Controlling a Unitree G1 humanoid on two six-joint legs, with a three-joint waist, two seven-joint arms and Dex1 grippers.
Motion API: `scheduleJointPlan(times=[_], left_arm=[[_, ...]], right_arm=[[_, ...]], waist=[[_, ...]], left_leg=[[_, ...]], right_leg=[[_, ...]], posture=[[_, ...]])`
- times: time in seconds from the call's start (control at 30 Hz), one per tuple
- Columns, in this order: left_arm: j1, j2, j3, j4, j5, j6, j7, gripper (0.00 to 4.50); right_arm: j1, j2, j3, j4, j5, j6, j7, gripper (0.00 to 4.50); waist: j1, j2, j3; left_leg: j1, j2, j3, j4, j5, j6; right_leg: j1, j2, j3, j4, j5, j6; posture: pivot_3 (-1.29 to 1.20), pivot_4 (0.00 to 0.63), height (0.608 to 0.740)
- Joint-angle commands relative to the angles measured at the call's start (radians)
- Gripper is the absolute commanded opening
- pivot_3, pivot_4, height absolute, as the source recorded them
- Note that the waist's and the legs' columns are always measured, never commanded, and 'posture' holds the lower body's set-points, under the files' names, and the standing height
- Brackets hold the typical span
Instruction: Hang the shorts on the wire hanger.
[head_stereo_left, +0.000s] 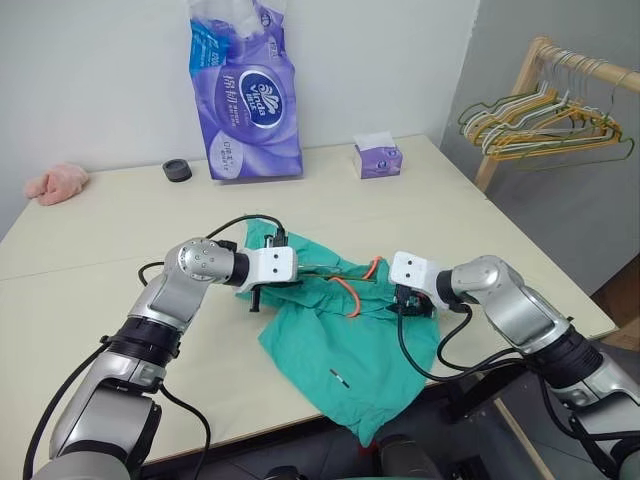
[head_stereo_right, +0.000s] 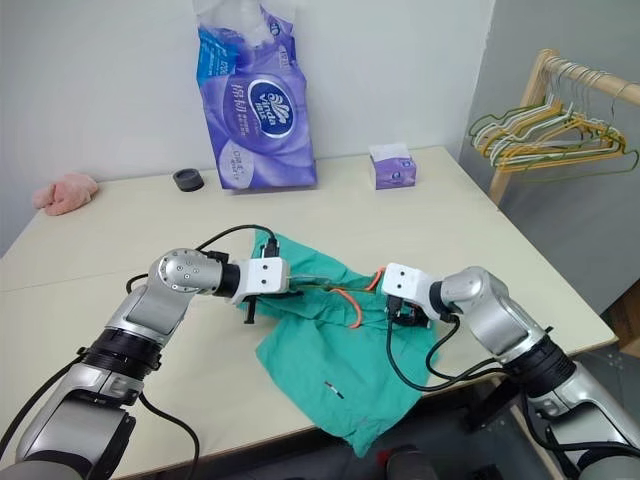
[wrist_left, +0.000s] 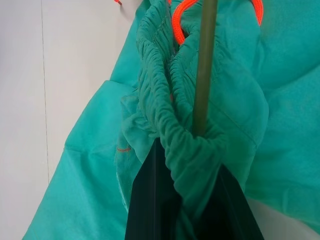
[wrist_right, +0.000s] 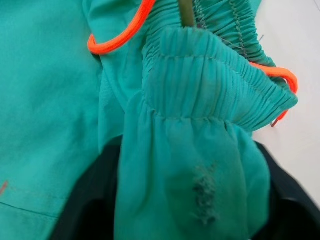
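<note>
Shorts (head_stereo_left: 350, 335) near tissue box (head_stereo_left: 378, 159)

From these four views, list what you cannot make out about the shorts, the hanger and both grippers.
- Wire hanger: a single straight stretch shows in the left wrist view; the shorts cover its hook and far end.
- Left gripper: the bunched waistband wraps its fingertips, hiding exactly what they pinch.
- Right gripper: fabric lies between its fingers, hiding their tips.
- Shorts' lower hem: it hangs past the table edge.
</note>
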Motion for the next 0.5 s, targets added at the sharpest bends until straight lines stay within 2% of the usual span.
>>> scheduleJointPlan(times=[0.03,0.2,0.33,0.5], left_arm=[[-0.012,0.001,0.015,-0.046,-0.024,0.006,0.008,0.0],[-0.003,-0.006,0.033,-0.062,-0.055,0.035,0.012,0.0],[0.01,-0.035,0.083,-0.08,-0.128,0.086,0.039,0.0],[0.008,-0.046,0.159,-0.076,-0.229,0.217,0.033,1.4]], right_arm=[[-0.024,0.007,0.002,0.005,-0.044,-0.087,-0.004,1.81],[-0.017,0.021,-0.015,0.015,-0.07,-0.125,-0.009,0.05],[-0.002,0.029,-0.054,-0.022,-0.049,-0.103,0.0,0.05],[0.021,0.029,-0.103,-0.072,-0.019,-0.053,0.014,0.0]], waist=[[0.0,0.0,0.0],[0.0,0.0,0.0],[0.0,0.0,0.0],[-0.001,0.0,0.0]], left_leg=[[0.0,0.0,0.0,0.0,0.0,0.0],[0.0,0.0,0.0,0.0,0.0,0.0],[0.0,0.0,0.0,0.0,0.0,0.0],[-0.001,0.0,-0.002,0.001,0.0,0.0]], right_leg=[[0.0,0.0,0.0,0.0,0.0,0.0],[0.0,0.0,0.0,0.0,0.0,0.0],[0.0,0.0,0.0,0.0,0.0,0.0],[0.0,0.0,-0.001,0.0,0.0,0.0]], posture=[[-0.19,0.0,0.74],[-0.19,0.0,0.74],[-0.19,0.0,0.74],[-0.19,0.0,0.74]])
